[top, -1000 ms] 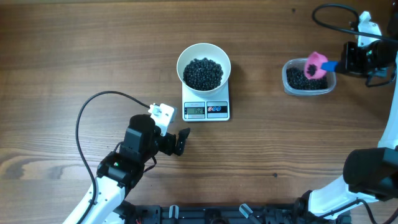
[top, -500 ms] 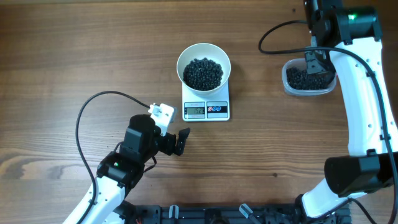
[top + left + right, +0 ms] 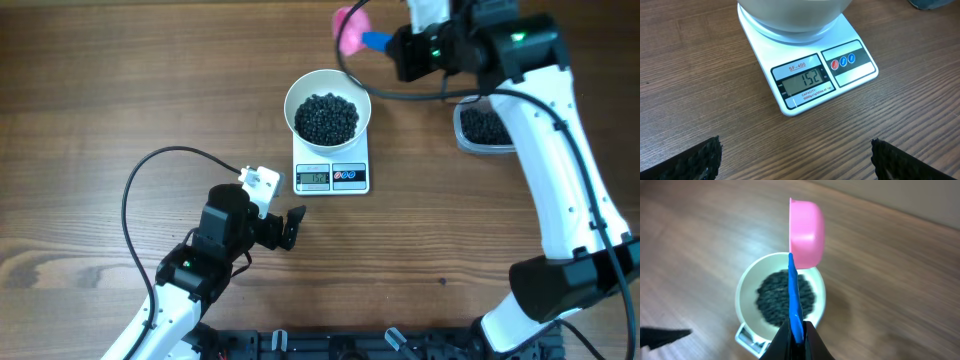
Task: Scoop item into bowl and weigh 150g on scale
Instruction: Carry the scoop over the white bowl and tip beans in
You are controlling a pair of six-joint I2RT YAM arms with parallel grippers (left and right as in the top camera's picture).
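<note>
The white bowl [image 3: 295, 92] stands on the white scale [image 3: 350, 182] and holds a heap of black beads [image 3: 327, 118]. In the left wrist view the scale [image 3: 850, 70] shows 152 on its display, under the bowl's base [image 3: 790, 15]. My right gripper [image 3: 398, 44] is shut on the blue handle of a pink scoop [image 3: 350, 30], which hangs just behind the bowl's far right rim. In the right wrist view the scoop [image 3: 807, 230] is turned on edge above the bowl [image 3: 746, 287]; I see no beads in it. My left gripper [image 3: 292, 228] rests open in front of the scale, nothing between its fingers [image 3: 695, 160].
A clear plastic tub [image 3: 482, 128] with more black beads sits to the right of the scale, partly under my right arm. The left arm's black cable [image 3: 135, 190] loops over the table at the left.
My right arm has swung left from the tub, carrying the pink scoop to a spot just behind the bowl. The left arm, the bowl and the scale have not moved.
</note>
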